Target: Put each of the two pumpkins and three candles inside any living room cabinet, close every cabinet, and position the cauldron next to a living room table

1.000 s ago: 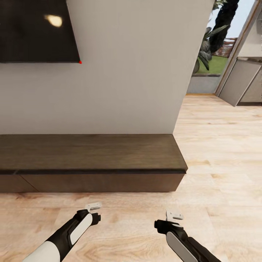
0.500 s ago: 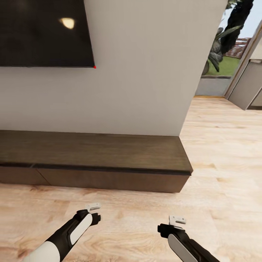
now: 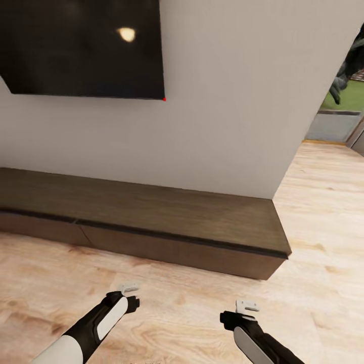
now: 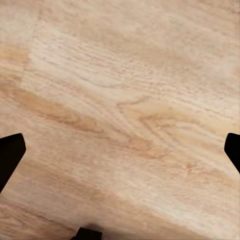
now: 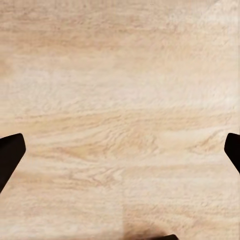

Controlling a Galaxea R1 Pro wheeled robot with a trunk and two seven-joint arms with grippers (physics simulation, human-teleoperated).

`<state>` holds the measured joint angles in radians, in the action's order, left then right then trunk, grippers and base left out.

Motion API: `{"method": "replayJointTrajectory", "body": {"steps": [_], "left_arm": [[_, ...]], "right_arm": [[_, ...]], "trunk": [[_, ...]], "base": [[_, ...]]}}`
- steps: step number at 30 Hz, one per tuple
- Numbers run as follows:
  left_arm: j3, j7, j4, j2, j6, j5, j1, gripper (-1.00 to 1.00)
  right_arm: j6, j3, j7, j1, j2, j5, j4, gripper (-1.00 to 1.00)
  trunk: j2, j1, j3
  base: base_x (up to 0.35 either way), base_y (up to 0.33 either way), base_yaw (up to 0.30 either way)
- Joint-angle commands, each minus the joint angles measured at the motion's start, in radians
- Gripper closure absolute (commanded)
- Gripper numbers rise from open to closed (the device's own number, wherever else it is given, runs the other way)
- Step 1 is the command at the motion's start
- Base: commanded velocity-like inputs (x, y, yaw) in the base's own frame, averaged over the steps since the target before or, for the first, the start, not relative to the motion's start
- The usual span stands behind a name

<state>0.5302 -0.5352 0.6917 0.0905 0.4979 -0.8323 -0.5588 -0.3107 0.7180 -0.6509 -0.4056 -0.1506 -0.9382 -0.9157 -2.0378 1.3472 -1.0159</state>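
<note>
The low dark-brown cabinet (image 3: 167, 215) runs along the foot of a white wall, and its flat front panels (image 3: 172, 250) are closed. My left gripper (image 3: 130, 289) and right gripper (image 3: 246, 306) hang over the plank floor a short way in front of it. Both are open and hold nothing. The left wrist view has bare floor between the left gripper's (image 4: 120, 152) wide-set dark fingertips (image 4: 10, 155). The right gripper (image 5: 120, 152) frames bare planks in the same way. Pumpkins, candles, cauldron and table are out of view.
A black TV screen (image 3: 86, 48) hangs on the wall above the cabinet. Past the wall's right corner the light wood floor (image 3: 323, 212) carries on toward a glazed opening with greenery (image 3: 344, 96) outside.
The whole head picture has slid to the right and tilted, so the camera has turned left. The cabinet's right end now sits further right. Both arms keep the same pose.
</note>
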Motion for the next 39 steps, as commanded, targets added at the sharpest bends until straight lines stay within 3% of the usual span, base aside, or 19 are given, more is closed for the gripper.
{"method": "replayJointTrajectory", "body": {"steps": [1,39], "left_arm": [[0.006,-0.009,0.002,0.001,0.001,-0.010,-0.001,-1.00],[-0.002,-0.006,0.002,0.002,-0.002,-0.011,-0.001,-1.00]], "right_arm": [[0.004,0.005,-0.007,-0.001,-0.001,-0.005,0.000,-1.00],[0.016,0.008,-0.007,-0.001,0.003,-0.004,0.003,-1.00]], "trunk": [[0.007,-0.004,0.002],[0.273,-0.150,0.093]], "base": [[0.000,0.000,0.277],[0.000,0.000,0.272]]}}
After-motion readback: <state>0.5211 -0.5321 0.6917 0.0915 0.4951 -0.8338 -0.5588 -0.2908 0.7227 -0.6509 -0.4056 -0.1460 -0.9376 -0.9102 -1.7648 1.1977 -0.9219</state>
